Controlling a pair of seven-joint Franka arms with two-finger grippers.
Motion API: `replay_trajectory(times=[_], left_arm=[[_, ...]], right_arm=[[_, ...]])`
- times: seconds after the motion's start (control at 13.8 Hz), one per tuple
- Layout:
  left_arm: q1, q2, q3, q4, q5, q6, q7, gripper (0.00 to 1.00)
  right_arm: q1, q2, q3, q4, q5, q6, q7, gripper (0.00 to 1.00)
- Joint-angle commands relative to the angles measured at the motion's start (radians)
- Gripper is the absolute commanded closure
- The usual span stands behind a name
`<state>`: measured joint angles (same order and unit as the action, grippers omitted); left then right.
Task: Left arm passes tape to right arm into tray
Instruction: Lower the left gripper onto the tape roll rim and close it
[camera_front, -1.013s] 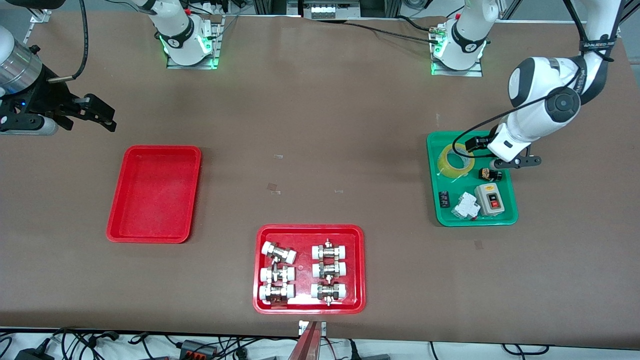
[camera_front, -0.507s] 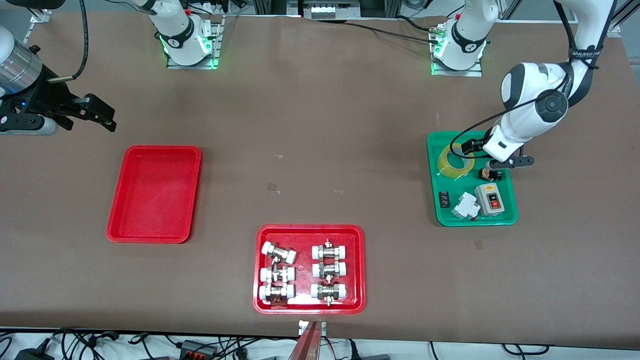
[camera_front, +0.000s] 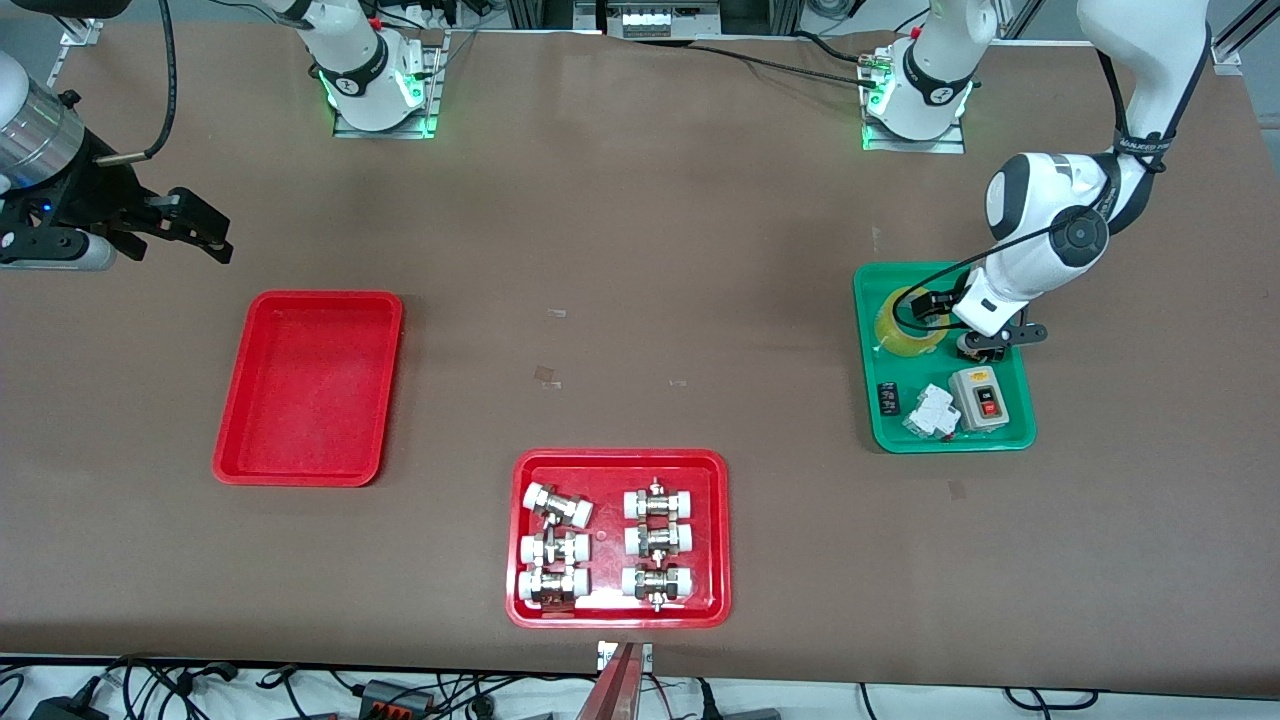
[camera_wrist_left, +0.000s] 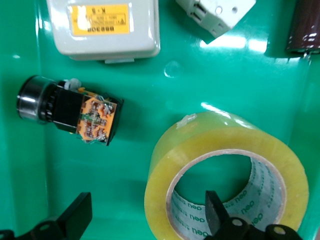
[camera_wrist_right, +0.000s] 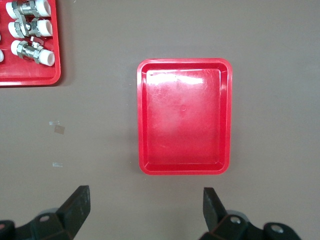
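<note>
White left arm (camera_front: 1040, 240), black cable; silver-wristed right arm (camera_front: 35, 150).

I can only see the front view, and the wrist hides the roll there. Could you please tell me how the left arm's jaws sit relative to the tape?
Observer: The left gripper has its jaws open astride the wall of the tape, with one finger at the core opening and the other outside, over the green tray.
Operator: Thank you. Is anything touching the roll?
Observer: No. The black push-button part lies apart from it, with bare green between them.
Operator: And the right gripper?
Observer: The right gripper waits with its jaws open, and its camera looks down on the plain red tray.
</note>
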<state>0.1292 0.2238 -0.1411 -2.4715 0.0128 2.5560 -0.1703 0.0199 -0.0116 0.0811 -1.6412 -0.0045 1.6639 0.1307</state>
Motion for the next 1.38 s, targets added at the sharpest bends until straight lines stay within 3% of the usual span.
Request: replay_trajectory(times=[0.0, 0.14, 0.29, 0.58, 0.87, 1.09, 1.3], left_arm=[[0.004, -0.017, -0.003, -0.021, -0.005, 0.021, 0.005, 0.44], [0.006, -0.018, -0.003, -0.021, -0.005, 0.021, 0.005, 0.84], [0.004, -0.02, -0.003, -0.021, -0.005, 0.02, 0.0, 0.98], [0.006, -0.041, -0.003, -0.018, -0.005, 0.009, -0.032, 0.99], [-0.008, -0.121, -0.006, 0.06, -0.005, -0.15, -0.026, 0.99], [-0.017, -0.133, -0.067, 0.216, -0.02, -0.363, -0.029, 0.99], [-0.039, -0.016, -0.202, 0.456, -0.043, -0.45, -0.09, 1.0]], right_arm=[[0.003, -0.013, 0.0, -0.006, -0.011, -0.006, -0.003, 0.0], [0.003, -0.013, 0.0, -0.006, -0.011, -0.006, -0.003, 0.0], [0.003, -0.013, 0.0, -0.006, -0.011, -0.006, -0.003, 0.0], [0.003, -0.013, 0.0, -0.006, -0.011, -0.006, -0.003, 0.0], [0.003, -0.013, 0.0, -0.006, -0.011, -0.006, -0.003, 0.0], [0.003, -0.011, 0.0, -0.006, -0.011, -0.006, -0.003, 0.0], [0.002, -0.008, 0.0, -0.005, -0.011, -0.004, -0.003, 0.0]])
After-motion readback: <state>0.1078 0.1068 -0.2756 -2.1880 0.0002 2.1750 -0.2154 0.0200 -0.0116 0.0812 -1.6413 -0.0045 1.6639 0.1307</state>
